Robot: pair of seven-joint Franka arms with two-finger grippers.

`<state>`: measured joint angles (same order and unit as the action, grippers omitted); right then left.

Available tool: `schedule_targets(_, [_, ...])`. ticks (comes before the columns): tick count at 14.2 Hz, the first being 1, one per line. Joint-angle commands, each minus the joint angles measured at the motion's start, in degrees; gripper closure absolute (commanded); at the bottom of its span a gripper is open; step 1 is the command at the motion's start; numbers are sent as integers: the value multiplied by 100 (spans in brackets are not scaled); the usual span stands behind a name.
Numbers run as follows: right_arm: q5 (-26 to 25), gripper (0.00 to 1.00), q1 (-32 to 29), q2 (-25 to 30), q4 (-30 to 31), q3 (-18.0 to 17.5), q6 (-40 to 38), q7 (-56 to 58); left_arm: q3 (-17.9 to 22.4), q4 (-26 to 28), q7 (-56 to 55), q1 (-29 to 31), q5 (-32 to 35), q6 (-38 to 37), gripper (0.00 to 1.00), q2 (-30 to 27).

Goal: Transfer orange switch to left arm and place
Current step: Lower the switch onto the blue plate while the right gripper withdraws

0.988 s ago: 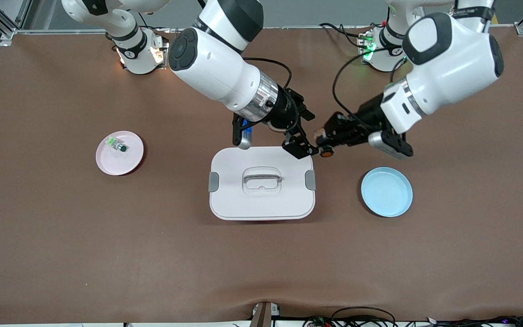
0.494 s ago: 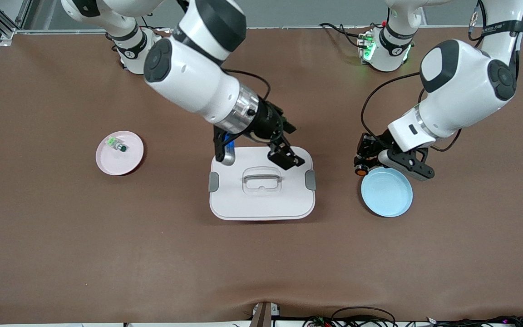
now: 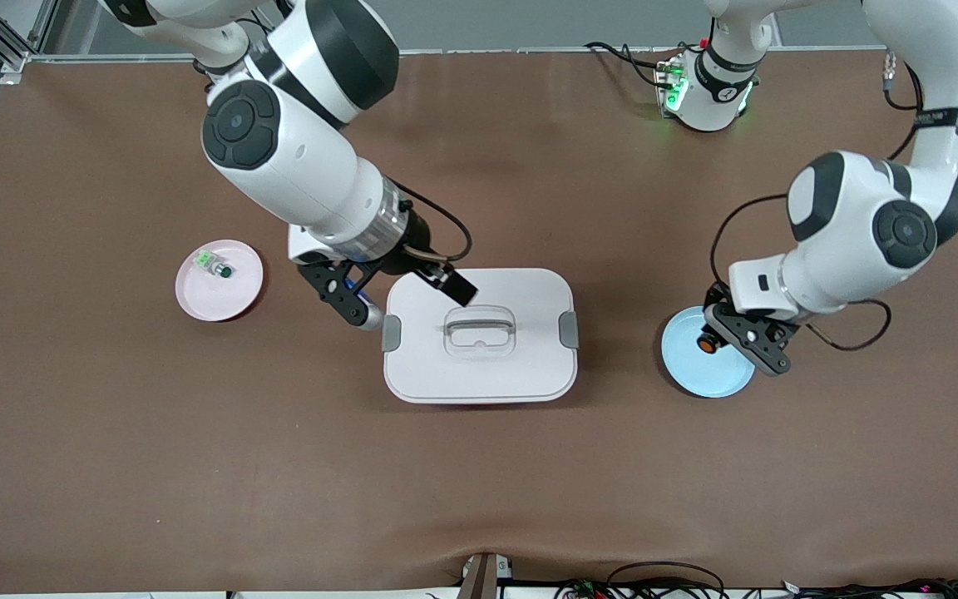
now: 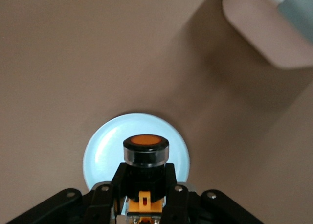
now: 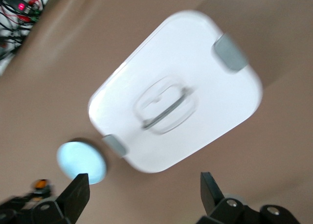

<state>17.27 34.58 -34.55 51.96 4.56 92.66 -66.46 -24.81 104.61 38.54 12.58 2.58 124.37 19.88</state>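
Note:
The orange switch [image 3: 705, 342] is held in my left gripper [image 3: 710, 343], which is shut on its black body well above the blue plate [image 3: 728, 374]. In the left wrist view the switch [image 4: 145, 150] sits upright between the fingers [image 4: 126, 185], orange face outward, with the plate [image 4: 102, 150] under it. My right gripper [image 3: 400, 295] is open and empty over the edge of the white box [image 3: 479, 366] at the right arm's end. In the right wrist view the box [image 5: 195, 62] lies under the spread gripper [image 5: 144, 194], and the switch [image 5: 41, 185] shows farther off.
A pink plate [image 3: 234, 295] with a green switch [image 3: 214, 266] lies toward the right arm's end of the table. The box stands mid-table between the two plates. Its corner with a grey clip shows in the left wrist view [image 4: 264, 23].
My left gripper has carried the orange switch from beside the box down over the blue plate. My right gripper has drawn away from the switch, across the box toward the right arm's end.

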Motion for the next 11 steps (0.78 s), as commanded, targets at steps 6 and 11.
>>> schedule_targets(6, [-1443, 0, -996, 457, 42, -51, -1609, 4196, -50, -626, 1542, -1, 1717, 297, 100, 1131])
schedule_targets(11, [-1867, 0, -1638, 493, 42, -25, -2181, 5783, -59, -547, 2271, 43, 2009, 886, 100, 1624])
